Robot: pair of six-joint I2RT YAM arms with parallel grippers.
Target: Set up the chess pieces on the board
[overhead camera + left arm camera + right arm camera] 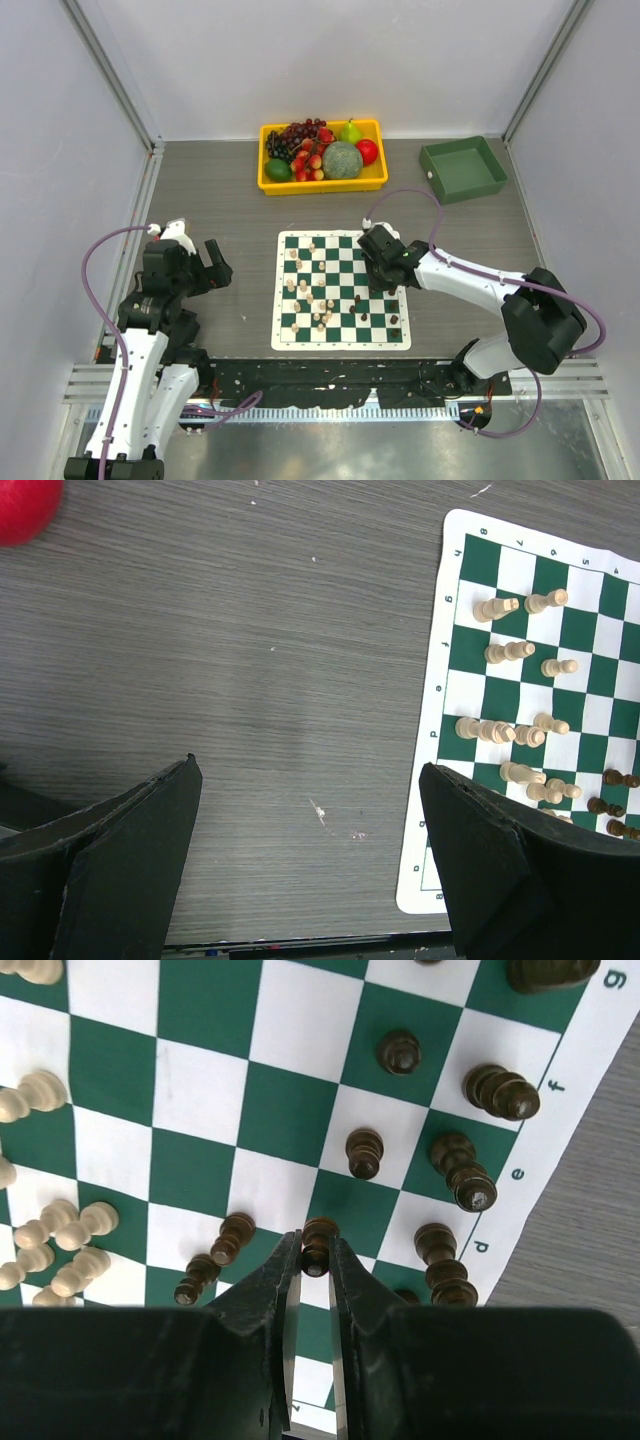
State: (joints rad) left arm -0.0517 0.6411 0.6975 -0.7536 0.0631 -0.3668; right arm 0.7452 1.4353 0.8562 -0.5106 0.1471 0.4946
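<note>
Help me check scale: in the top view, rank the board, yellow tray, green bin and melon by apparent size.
board
yellow tray
green bin
melon
The tray lies farther back, so its gap to the board is unsure.

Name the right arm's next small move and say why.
Probably open and let go: the right gripper looks pinched on a dark piece standing on the board, with other dark pieces close beside it.
</note>
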